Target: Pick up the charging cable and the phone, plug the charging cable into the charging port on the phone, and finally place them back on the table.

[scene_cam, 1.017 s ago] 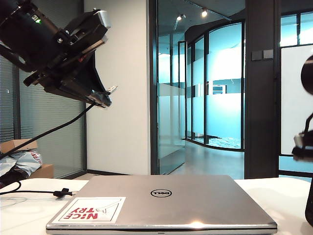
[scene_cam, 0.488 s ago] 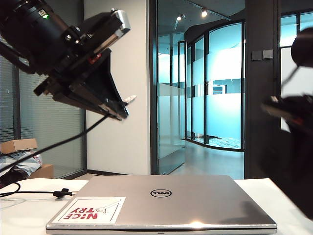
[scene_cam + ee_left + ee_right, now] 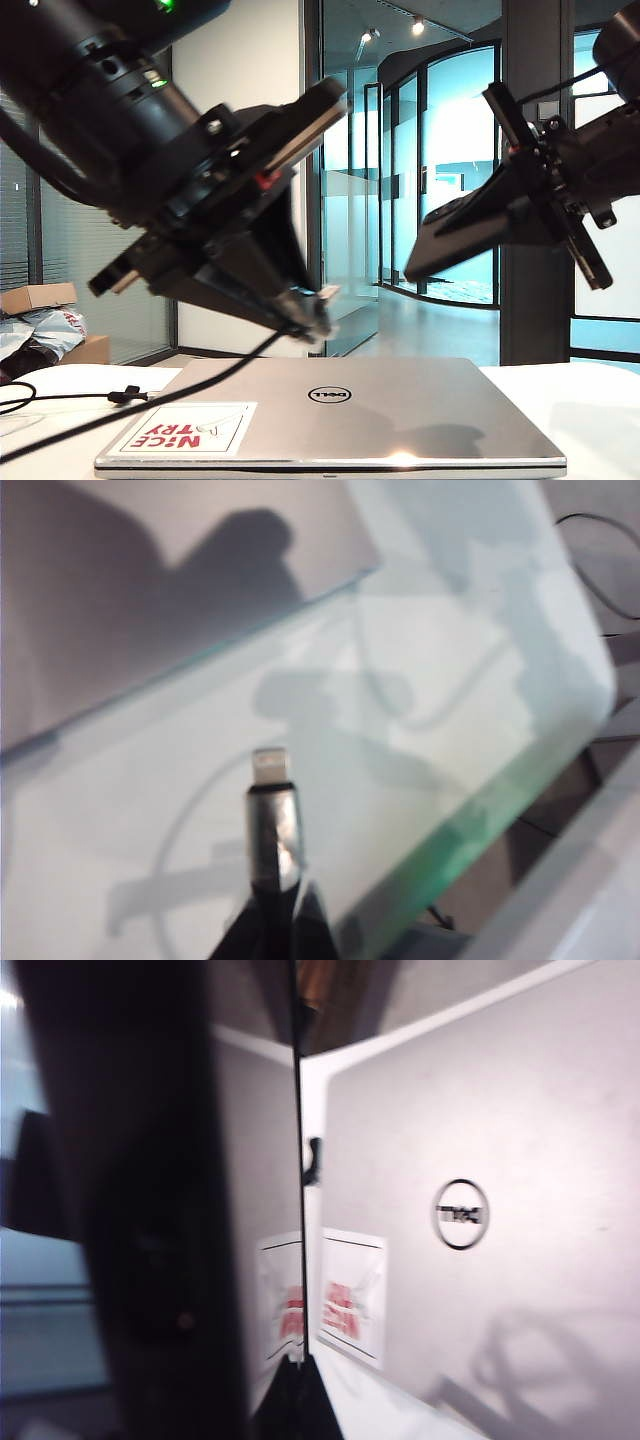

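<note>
Charging cable [image 3: 150,400]: held near its plug end by left gripper [image 3: 300,312], jaws closed on it, up in the air over the middle of the silver laptop [image 3: 400,410]; cord droops down and trails off left across the table [image 3: 590,410], black tie [image 3: 125,394] lying on table beside the laptop. Left wrist view shows the plug [image 3: 272,770] sticking out past the fingertips, silvery tip free and unobstructed. Phone [image 3: 470,235]: aloft on right side, clamped in right gripper [image 3: 545,205], jaws closed on the slab, tilted so its lower end points down-left toward the plug; in right wrist view it fills much of the left half of the frame as a dark blurred slab [image 3: 150,1200], port not visible. Plug and phone apart, gap between them over the laptop. Step in hand, my read: alignment before insertion. To do well: bring plug axis in line w/ phone's long axis, square the flat of the tip to the port slot, approach slow and straight, no sideways push. Keep cord slack so it doesn't tug the plug off line. Risk: tip skids on phone edge, or phone twists in grip.
</note>
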